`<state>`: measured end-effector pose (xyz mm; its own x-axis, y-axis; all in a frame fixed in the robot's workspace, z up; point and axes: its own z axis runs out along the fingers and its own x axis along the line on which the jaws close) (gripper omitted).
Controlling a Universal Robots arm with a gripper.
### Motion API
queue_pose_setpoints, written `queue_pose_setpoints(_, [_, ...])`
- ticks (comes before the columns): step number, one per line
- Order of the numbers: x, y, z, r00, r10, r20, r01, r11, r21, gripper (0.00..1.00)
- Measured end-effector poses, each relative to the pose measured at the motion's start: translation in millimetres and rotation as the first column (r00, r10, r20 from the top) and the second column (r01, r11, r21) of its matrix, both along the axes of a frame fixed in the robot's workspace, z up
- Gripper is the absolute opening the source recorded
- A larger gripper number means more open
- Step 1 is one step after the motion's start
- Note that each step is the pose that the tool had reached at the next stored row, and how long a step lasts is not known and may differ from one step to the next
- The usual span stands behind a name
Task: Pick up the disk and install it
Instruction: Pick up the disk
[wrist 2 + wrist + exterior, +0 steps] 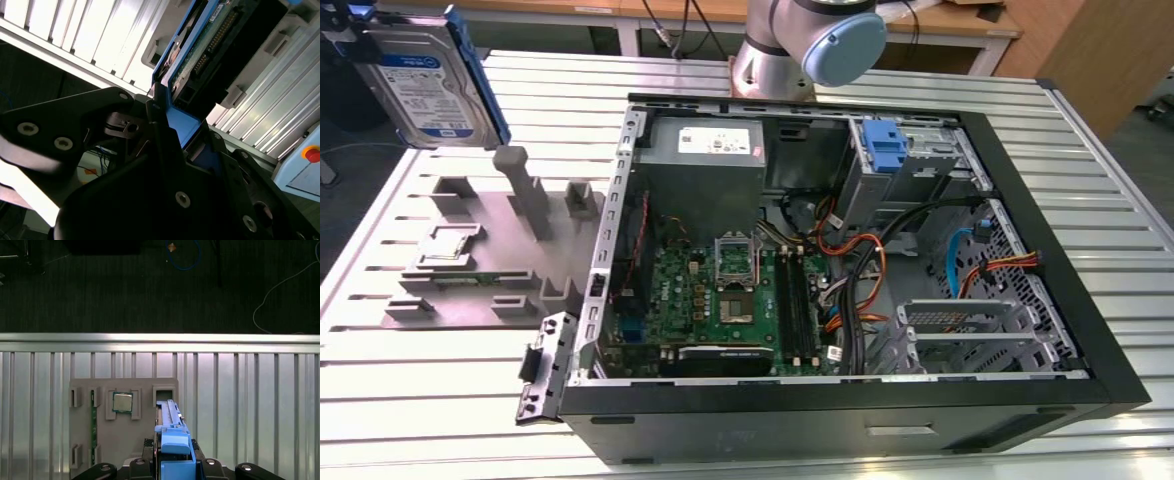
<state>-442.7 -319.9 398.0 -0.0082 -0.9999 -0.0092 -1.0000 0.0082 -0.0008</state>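
Note:
The disk (427, 85) hangs in the air over the grey holder tray (467, 215) at the exterior view's left, standing on edge with its white-and-blue label facing the camera and blue rails along its sides. In the second wrist view my gripper (182, 127) is shut on the disk (200, 50), with black fingers (155, 120) pressed against a blue rail and the green circuit side showing. The first wrist view looks down the disk's blue rail (172, 432) from above the tray (125, 445).
An open computer case (1067, 250) lies on the slatted metal table (440, 400), with a motherboard (720, 300), cables, a blue bracket (891, 150) and a metal drive cage (981, 330). The tray holds a processor chip (122, 402) and a green strip (93, 425). The arm's base (787, 50) stands behind the case.

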Motion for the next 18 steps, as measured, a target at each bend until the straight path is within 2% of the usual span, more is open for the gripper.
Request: queue_pose_setpoints(18, [0.0,0.0,2.5,1.0,0.0,-0.0001,0.0,1.0,0.0,0.37])
